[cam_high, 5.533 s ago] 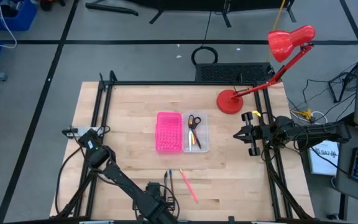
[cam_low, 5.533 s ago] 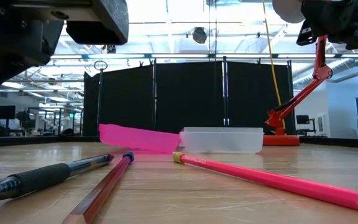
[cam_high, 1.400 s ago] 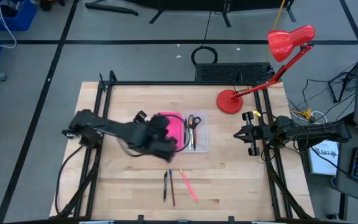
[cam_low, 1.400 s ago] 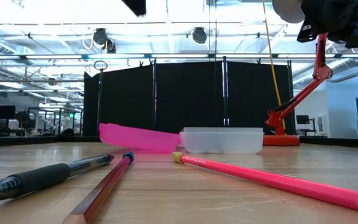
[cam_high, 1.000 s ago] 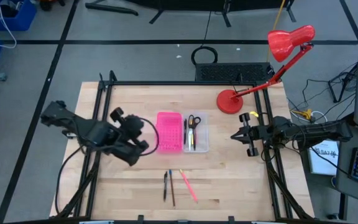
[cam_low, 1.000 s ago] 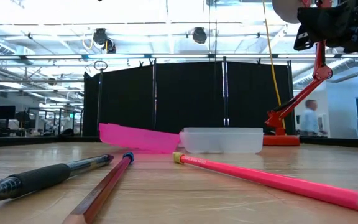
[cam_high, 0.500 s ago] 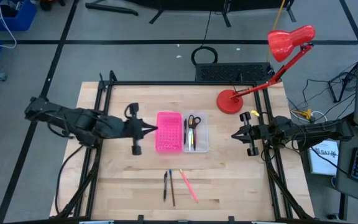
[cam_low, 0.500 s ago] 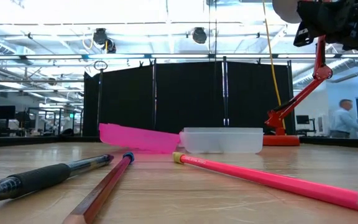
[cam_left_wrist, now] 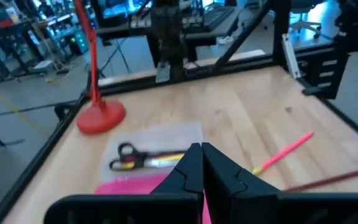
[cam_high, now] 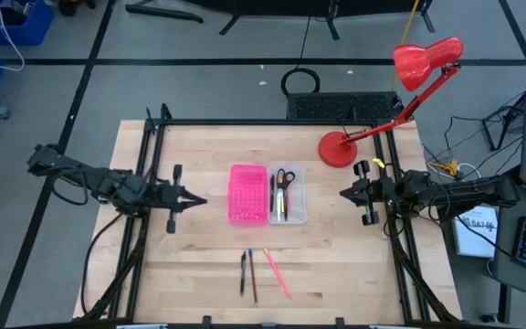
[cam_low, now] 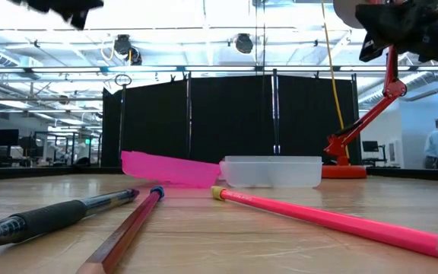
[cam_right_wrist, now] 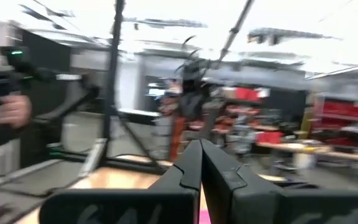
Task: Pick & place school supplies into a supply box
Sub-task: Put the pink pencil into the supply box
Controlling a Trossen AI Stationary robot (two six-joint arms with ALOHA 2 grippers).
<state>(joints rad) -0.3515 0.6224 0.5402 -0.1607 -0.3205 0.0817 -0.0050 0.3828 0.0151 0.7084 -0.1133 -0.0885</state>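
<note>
The clear supply box (cam_high: 288, 196) stands mid-table with black-handled scissors (cam_high: 286, 177) and a few pens inside; the left wrist view shows the scissors (cam_left_wrist: 126, 152) lying in it. A black pen (cam_high: 242, 272), a brown pencil (cam_high: 252, 275) and a pink pencil (cam_high: 278, 273) lie flat near the front edge. My left gripper (cam_high: 199, 199) hovers shut left of the pink panel (cam_high: 247, 193), pointing right and holding nothing. My right gripper (cam_high: 343, 194) hovers shut right of the box, also holding nothing.
A red desk lamp stands with its base (cam_high: 338, 148) at the far right of the table. The pink perforated panel lies against the box's left side. Bare wood shows between the box and the three loose items. A person walks in the room behind (cam_low: 436, 148).
My left arm has drawn back toward the table's left edge and levelled out, its shut fingers now pointing right at the pink panel. A black pen has moved from the table's front into the box; the other supplies and the box have stayed where they were.
</note>
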